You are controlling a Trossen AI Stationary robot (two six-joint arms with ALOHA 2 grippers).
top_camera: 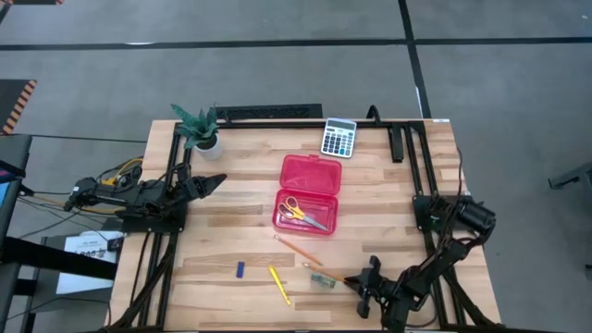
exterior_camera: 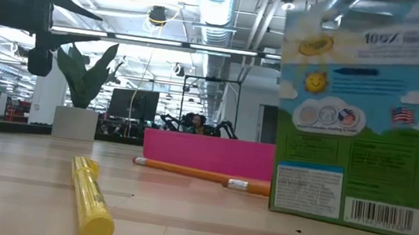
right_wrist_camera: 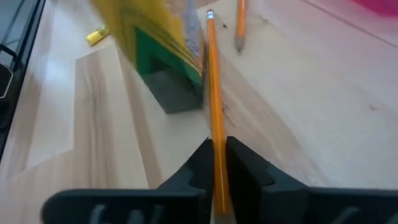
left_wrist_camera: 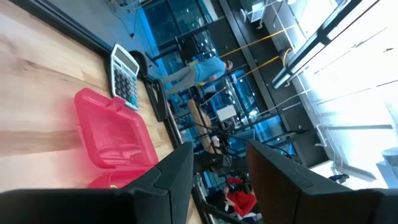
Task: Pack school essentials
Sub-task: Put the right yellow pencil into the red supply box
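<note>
My right gripper [right_wrist_camera: 215,163] is low at the table's near right and shut on a thin orange pencil [right_wrist_camera: 213,93]. The green-yellow crayon box [exterior_camera: 357,110] stands upright right beside that pencil's far end. A second orange pencil [top_camera: 296,248] lies flat between the box and the red case [top_camera: 310,190]. The case is open, with the yellow-handled scissors [top_camera: 301,211] inside. A yellow stick [top_camera: 278,284] and a tiny blue piece [top_camera: 240,269] lie near the near edge. My left gripper [left_wrist_camera: 217,168] is open at the table's left side, above the wood, touching nothing. My right gripper pinches the orange pencil between its two fingertips [right_wrist_camera: 199,165], near the pencil's end closest to the arm [right_wrist_camera: 217,152]. The fingers come in low from the table's right and lie along the pencil. Its far end [right_wrist_camera: 209,15] reaches the crayon box's side, close to the table.
A grey calculator [top_camera: 339,137] lies at the far edge and a small potted plant [top_camera: 199,125] at the far left corner. Black frame rails [top_camera: 412,153] run along the table's far and side edges. Bare wood [top_camera: 231,222] lies between the left arm and the case.
</note>
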